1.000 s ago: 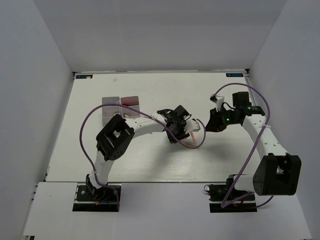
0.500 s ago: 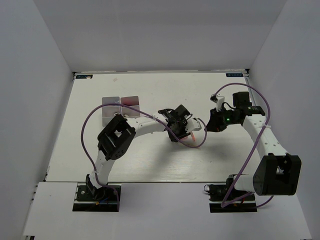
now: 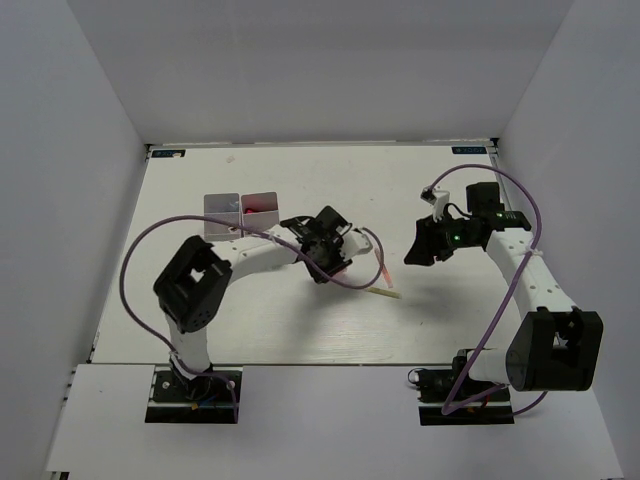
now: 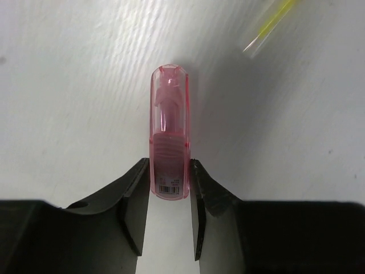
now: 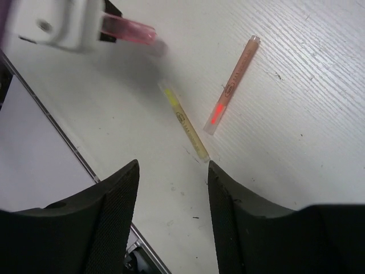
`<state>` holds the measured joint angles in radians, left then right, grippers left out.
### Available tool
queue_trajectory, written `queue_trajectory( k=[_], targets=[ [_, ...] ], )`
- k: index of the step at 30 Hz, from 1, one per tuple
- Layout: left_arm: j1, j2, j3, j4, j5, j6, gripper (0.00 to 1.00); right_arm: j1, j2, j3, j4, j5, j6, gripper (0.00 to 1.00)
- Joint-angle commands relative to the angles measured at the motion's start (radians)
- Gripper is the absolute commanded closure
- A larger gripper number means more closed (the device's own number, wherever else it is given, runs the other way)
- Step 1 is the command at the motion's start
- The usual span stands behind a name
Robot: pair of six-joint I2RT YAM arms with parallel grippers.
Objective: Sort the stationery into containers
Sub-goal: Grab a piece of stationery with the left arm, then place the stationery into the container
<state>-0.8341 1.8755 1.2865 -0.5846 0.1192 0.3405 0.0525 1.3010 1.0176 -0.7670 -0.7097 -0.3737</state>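
My left gripper (image 3: pixel 323 250) is shut on a translucent pink highlighter piece (image 4: pixel 169 137), which sticks out ahead of the jaws a little above the table. The white containers (image 3: pixel 224 208) stand to its left at the back; one compartment holds something pink (image 3: pixel 262 205). A thin pink pencil (image 3: pixel 381 268) and a pastel yellow stick (image 3: pixel 386 292) lie on the table between the arms. My right gripper (image 3: pixel 416 248) is open and empty, hovering above them; its view shows the pink pencil (image 5: pixel 230 87) and the yellow stick (image 5: pixel 186 123) ahead of its jaws.
White walls enclose the table (image 3: pixel 300 320) on three sides. The left arm's purple cable (image 3: pixel 350 283) loops over the table near the pencil. The left gripper's white body (image 5: pixel 63 23) shows at the right wrist view's top left.
My left gripper has moved left toward the containers with the pink piece in it, uncovering the pink pencil and yellow stick. My right gripper has opened.
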Motion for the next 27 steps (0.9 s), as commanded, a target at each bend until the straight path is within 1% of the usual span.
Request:
queue_trajectory(
  k=[1,2,3,4,5,7,8,9,10,11,12,13,15,16,18,19,21,27],
  targets=[
    [0.047,-0.177,-0.026,-0.038,-0.012,-0.014,0.99,-0.002,-0.014,0.042,-0.018,-0.031,-0.004,0.46],
    [0.058,-0.196,-0.044,-0.05,-0.029,-0.014,0.99,-0.003,-0.014,0.041,-0.034,-0.036,-0.005,0.49],
    [0.078,-0.22,-0.056,-0.064,-0.032,-0.014,0.99,-0.005,-0.016,0.042,-0.023,-0.037,-0.007,0.68],
    [0.098,-0.286,-0.096,-0.066,-0.045,-0.008,0.99,-0.005,-0.009,0.041,-0.022,-0.04,-0.008,0.83],
    [0.121,-0.309,-0.11,-0.07,-0.044,0.002,0.99,-0.002,-0.012,0.044,-0.029,-0.049,-0.013,1.0],
    [0.148,-0.377,-0.153,-0.084,-0.062,0.017,0.99,-0.003,-0.002,0.049,-0.04,-0.063,-0.021,1.0],
    [0.2,-0.428,-0.159,-0.093,-0.059,0.037,0.99,-0.003,0.001,0.05,-0.046,-0.068,-0.021,1.0],
    [0.217,-0.443,-0.168,-0.101,-0.056,0.057,0.99,-0.002,0.007,0.053,-0.046,-0.066,-0.022,1.0],
    [0.237,-0.453,-0.174,-0.131,-0.067,0.066,0.99,-0.002,0.006,0.055,-0.045,-0.063,-0.019,0.91],
    [0.303,-0.478,-0.177,-0.141,-0.058,0.074,0.99,0.001,0.01,0.055,-0.045,-0.062,-0.021,0.84],
    [0.323,-0.489,-0.182,-0.147,-0.05,0.115,0.99,-0.002,0.012,0.055,-0.048,-0.06,-0.021,0.74],
    [0.34,-0.501,-0.19,-0.149,-0.038,0.127,0.99,-0.002,0.011,0.053,-0.045,-0.063,-0.022,0.73],
    [0.416,-0.539,-0.225,-0.133,-0.02,0.196,0.99,-0.002,0.011,0.055,-0.046,-0.071,-0.022,0.72],
    [0.435,-0.561,-0.234,-0.126,-0.015,0.212,0.99,-0.002,0.014,0.053,-0.045,-0.073,-0.025,0.72],
    [0.518,-0.578,-0.259,-0.11,0.005,0.238,0.99,-0.002,0.007,0.05,-0.045,-0.076,-0.027,0.71],
    [0.539,-0.585,-0.26,-0.11,0.037,0.261,0.99,-0.002,0.006,0.05,-0.041,-0.076,-0.027,0.71],
    [0.602,-0.604,-0.279,-0.098,0.056,0.272,0.99,-0.002,0.009,0.049,-0.043,-0.077,-0.025,0.71],
    [0.681,-0.628,-0.351,-0.009,0.08,0.319,0.99,-0.002,0.017,0.052,-0.045,-0.083,-0.028,0.7]
  ],
)
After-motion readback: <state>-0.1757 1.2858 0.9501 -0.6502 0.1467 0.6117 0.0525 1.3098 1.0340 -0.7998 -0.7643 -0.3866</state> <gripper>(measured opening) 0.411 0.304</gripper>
